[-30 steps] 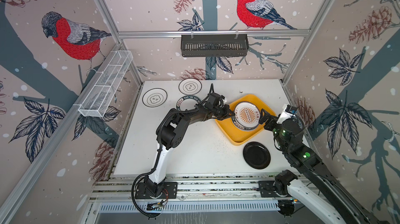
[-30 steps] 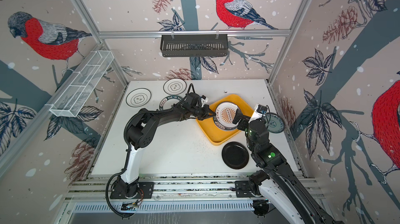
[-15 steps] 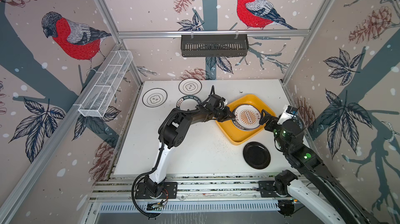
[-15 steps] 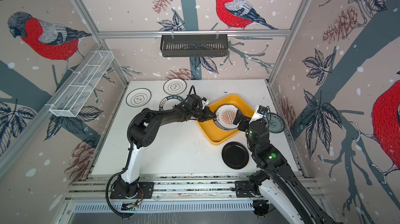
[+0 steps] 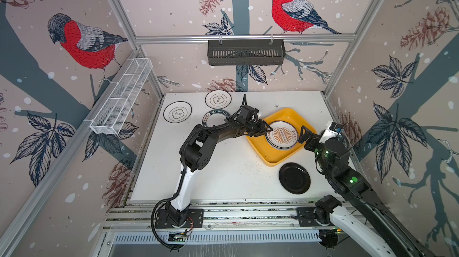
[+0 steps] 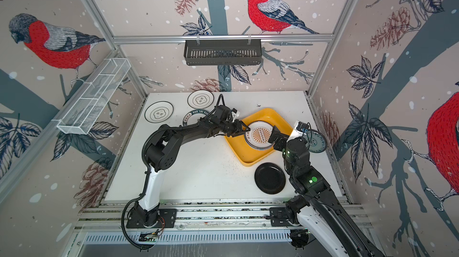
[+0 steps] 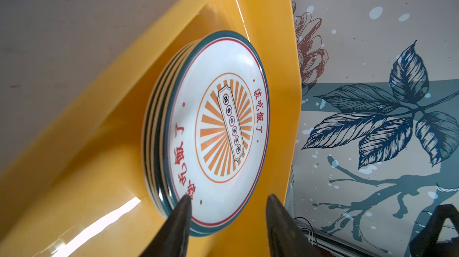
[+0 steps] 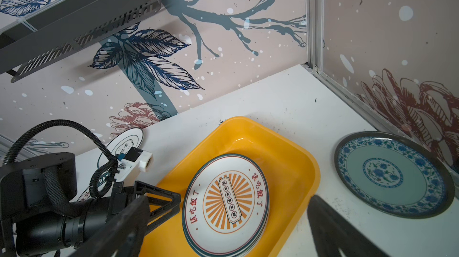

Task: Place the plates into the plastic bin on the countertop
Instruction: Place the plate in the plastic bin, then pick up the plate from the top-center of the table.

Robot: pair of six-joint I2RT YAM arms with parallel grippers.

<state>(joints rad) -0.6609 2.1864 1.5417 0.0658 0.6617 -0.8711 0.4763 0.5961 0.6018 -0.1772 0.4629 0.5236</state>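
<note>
My left gripper (image 5: 268, 130) reaches over the rim of the yellow bin (image 5: 270, 155), jaws parted at the edge of the sunburst plate (image 5: 284, 134) lying inside. My right gripper (image 5: 302, 135) hangs wide open at the bin's opposite side. A black plate (image 5: 294, 178) lies on the white countertop (image 5: 223, 169) just beside the bin. Toward the far left corner sit a flower plate (image 5: 177, 111), a second flower plate (image 5: 218, 99) and a lettered plate (image 5: 215, 112), the last partly hidden under my left arm.
</note>
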